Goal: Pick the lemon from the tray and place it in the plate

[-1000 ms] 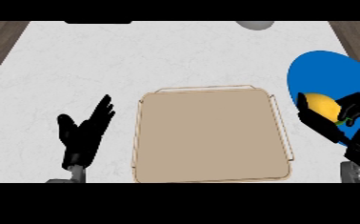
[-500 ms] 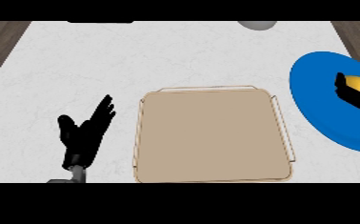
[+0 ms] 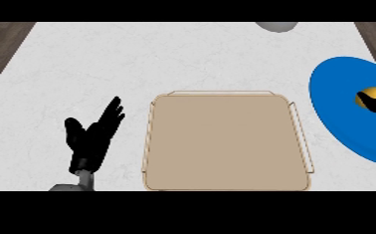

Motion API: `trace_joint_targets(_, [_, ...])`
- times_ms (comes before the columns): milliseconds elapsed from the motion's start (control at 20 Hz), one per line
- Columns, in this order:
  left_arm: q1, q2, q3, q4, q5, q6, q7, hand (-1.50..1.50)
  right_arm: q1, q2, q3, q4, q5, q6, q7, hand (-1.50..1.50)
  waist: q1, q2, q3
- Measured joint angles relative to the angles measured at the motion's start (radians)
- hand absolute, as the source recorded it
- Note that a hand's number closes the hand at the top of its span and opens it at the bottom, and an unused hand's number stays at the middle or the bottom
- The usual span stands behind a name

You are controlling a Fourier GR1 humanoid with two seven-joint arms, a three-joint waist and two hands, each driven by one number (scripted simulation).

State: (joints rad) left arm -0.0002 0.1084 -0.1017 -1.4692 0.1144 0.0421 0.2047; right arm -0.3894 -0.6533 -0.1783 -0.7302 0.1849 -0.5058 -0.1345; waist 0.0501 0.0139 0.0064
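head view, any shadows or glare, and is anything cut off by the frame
Head view: light is flat, with no glare on the white counter and no clear shadow under the tray. The right edge crops the blue plate and the lemon; the top edge crops a grey object. The left hand shows whole.

The view now sits further left: the blue plate (image 3: 339, 111) is cut by the right edge, the lemon (image 3: 366, 98) barely shows, and the right robot hand is almost gone.
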Motion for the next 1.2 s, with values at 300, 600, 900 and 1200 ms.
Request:
trace_joint_targets(300, [-0.012,-0.012,-0.009,0.02,-0.013,0.002,-0.01,0.0,-0.126,0.008,-0.049,0.21,-0.048,0.131,-0.169,-1.5,0.002,0.002,0.004])
trace_joint_targets(600, [-0.001,0.003,0.009,0.013,-0.002,-0.011,-0.011,0.0,-0.174,0.018,-0.186,0.295,-0.173,0.205,-0.377,-1.5,-0.009,-0.002,0.004])
trace_joint_targets(900, [-0.005,0.002,0.019,0.009,0.001,-0.005,0.012,0.0,-0.185,-0.04,-0.296,0.404,-0.268,0.331,-0.469,-1.5,-0.02,-0.005,0.002])
trace_joint_targets(1200, [0.008,-0.001,0.026,0.006,-0.004,0.001,0.005,0.0,-0.097,-0.116,-0.338,0.461,-0.321,0.589,-0.537,-1.5,-0.033,-0.009,0.0])
